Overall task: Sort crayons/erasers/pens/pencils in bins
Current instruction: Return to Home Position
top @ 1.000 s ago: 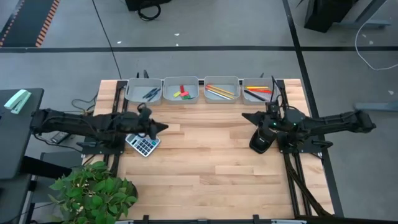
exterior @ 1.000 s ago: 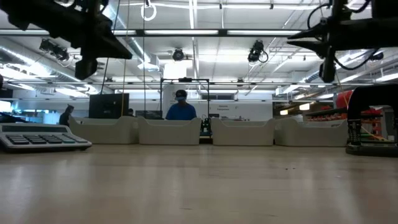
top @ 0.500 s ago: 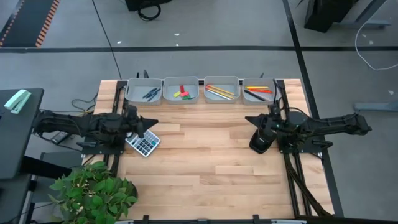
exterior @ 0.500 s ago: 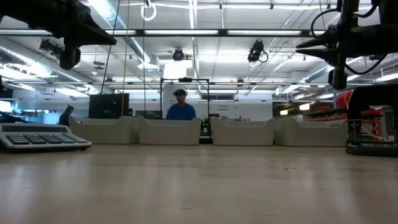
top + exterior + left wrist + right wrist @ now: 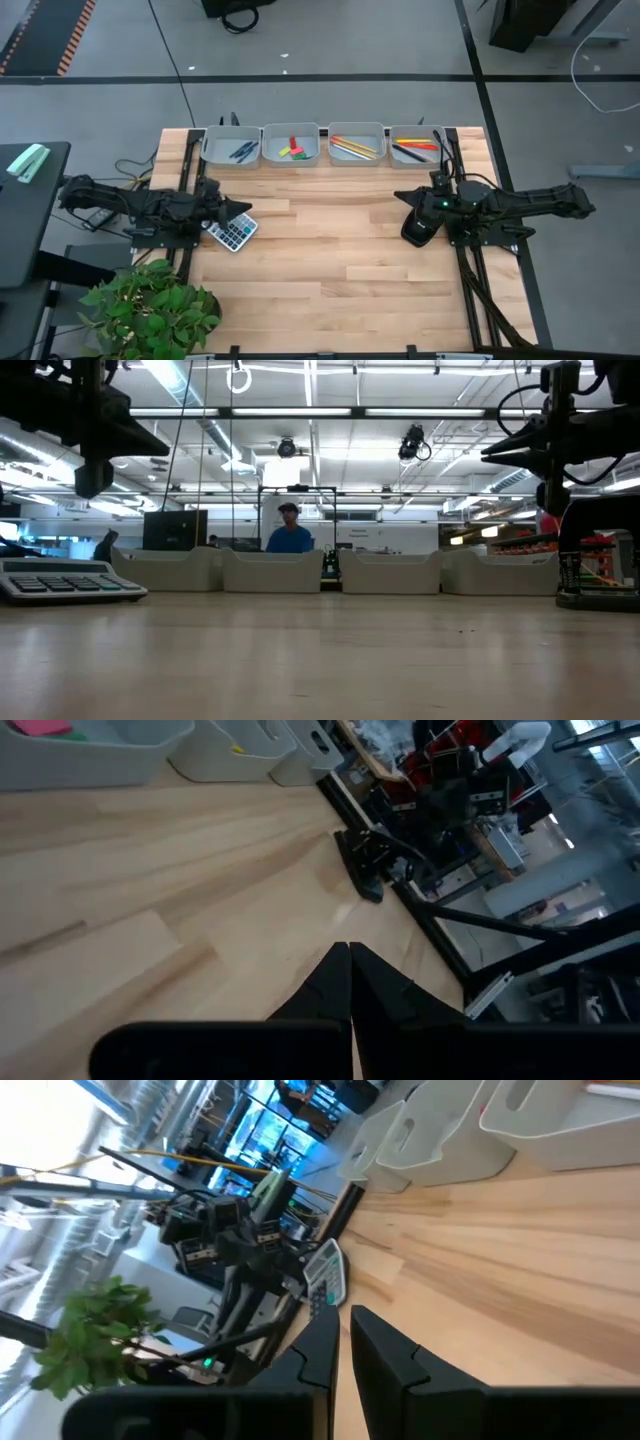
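Note:
Four light-grey bins (image 5: 292, 146) stand in a row along the table's far edge. Going left to right, they hold dark pens (image 5: 241, 151), small red, green, yellow and pink erasers (image 5: 291, 149), yellow and orange pencils (image 5: 353, 147), and red and orange crayons (image 5: 415, 148). My left gripper (image 5: 245, 208) is shut and empty; it hovers at the table's left side, high above the calculator. My right gripper (image 5: 400, 196) is shut and empty too, hovering at the right side, well short of the bins. The wrist views show the fingertips closed at my left gripper (image 5: 349, 948) and my right gripper (image 5: 342, 1318).
A grey calculator (image 5: 230, 232) lies near the table's left edge, under my left arm. A black object (image 5: 417, 228) sits on the table by my right arm. A potted plant (image 5: 155, 305) stands at the near left corner. Bare wood (image 5: 320, 260) spans the middle.
My left gripper has drawn back toward the table's left edge, away from the middle. My right gripper has come down a little. Both have stayed shut, and nothing on the table has moved.

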Robot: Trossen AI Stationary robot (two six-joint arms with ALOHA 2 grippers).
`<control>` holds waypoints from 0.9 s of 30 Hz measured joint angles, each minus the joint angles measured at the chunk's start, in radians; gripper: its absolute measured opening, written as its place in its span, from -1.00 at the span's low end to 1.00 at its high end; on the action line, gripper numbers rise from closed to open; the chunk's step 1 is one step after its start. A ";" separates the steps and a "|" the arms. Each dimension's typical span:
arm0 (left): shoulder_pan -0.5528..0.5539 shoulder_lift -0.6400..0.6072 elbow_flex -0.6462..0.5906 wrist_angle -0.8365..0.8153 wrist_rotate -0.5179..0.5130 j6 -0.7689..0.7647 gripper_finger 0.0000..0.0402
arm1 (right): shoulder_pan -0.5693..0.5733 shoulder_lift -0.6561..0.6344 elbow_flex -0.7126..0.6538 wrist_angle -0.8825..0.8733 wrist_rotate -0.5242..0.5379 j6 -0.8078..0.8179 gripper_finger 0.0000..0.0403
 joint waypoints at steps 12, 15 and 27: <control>0.008 -0.253 -0.001 -0.171 -0.008 0.078 -0.98 | 0.000 -0.066 0.002 -0.089 -0.007 0.046 -0.81; 0.008 -0.312 -0.001 -0.215 -0.037 0.102 -0.98 | 0.000 -0.066 0.002 -0.080 0.006 0.034 -0.81; 0.009 -0.346 -0.121 0.127 0.011 0.179 -0.99 | 0.000 -0.065 -0.095 0.188 0.016 0.004 -0.81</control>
